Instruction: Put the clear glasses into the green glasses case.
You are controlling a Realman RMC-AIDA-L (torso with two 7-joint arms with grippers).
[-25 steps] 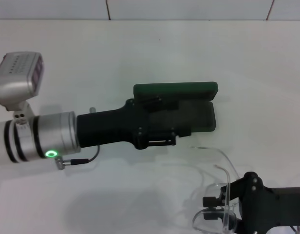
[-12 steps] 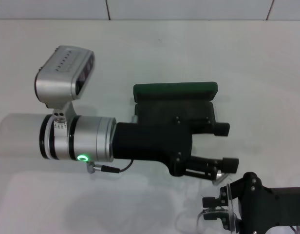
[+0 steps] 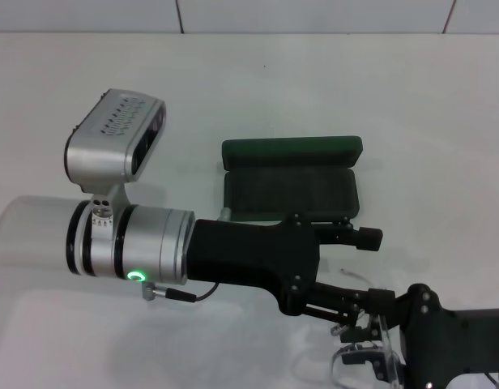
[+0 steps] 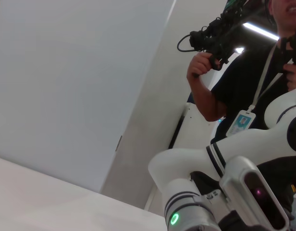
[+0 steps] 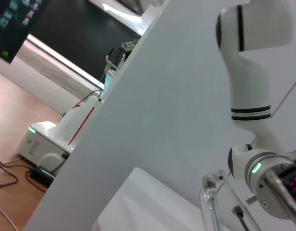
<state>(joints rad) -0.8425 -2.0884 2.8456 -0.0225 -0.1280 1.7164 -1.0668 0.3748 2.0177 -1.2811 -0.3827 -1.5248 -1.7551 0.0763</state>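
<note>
While your left gripper [image 3: 371,267] reaches across the table [image 3: 444,121] from the left, its two fingers [image 3: 368,237] stand spread apart, one near the case's front edge and the other lower, beside the glasses. One thin arm of the glasses shows faintly between them. Your right gripper [image 3: 359,340] comes in from the lower right corner and is closed on the clear glasses [image 3: 371,352], holding them by the frame well above the table. The lower left finger is just beside the right gripper, very close to the glasses; whether it touches them is unclear. Beyond both grippers, the green case [image 3: 292,174] lies open, lid raised at the back, dark lining bare. The left arm's black body crosses in front of the case, hiding its front edge.
</note>
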